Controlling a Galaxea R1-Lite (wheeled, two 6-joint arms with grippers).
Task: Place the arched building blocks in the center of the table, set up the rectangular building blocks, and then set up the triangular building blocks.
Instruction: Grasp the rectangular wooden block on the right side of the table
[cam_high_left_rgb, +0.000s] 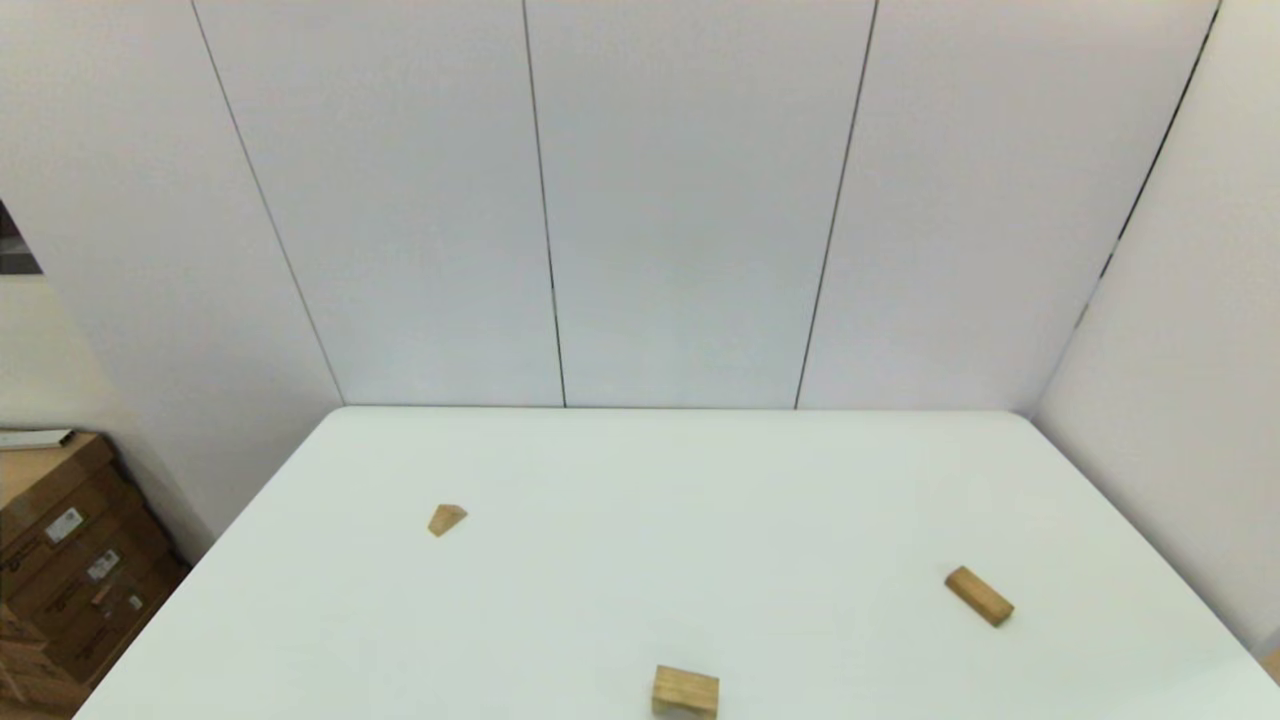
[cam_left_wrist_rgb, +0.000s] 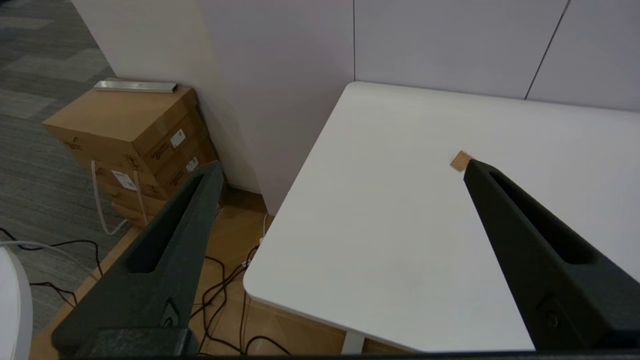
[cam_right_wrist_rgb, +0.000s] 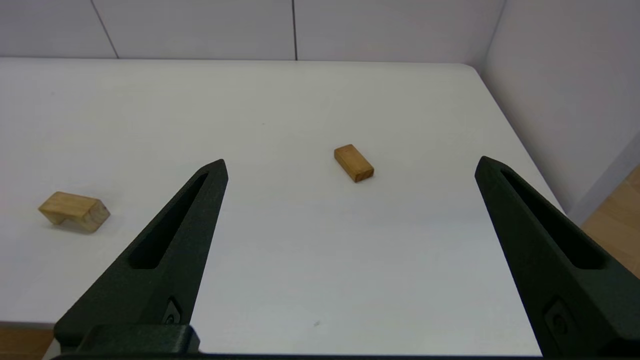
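Three light-wood blocks lie apart on the white table. The arched block sits at the near edge in the middle, its cut-out facing down; it also shows as the arched block. The rectangular block lies flat at the right, seen closer as the rectangular block. The small triangular block rests at the left; the triangular block peeks past a finger. Neither arm shows in the head view. My left gripper hangs open over the table's left corner. My right gripper stands open, well short of the rectangular block.
White wall panels close off the far side and the right side of the table. Stacked cardboard boxes stand on the floor off the table's left edge, with cables lying near them.
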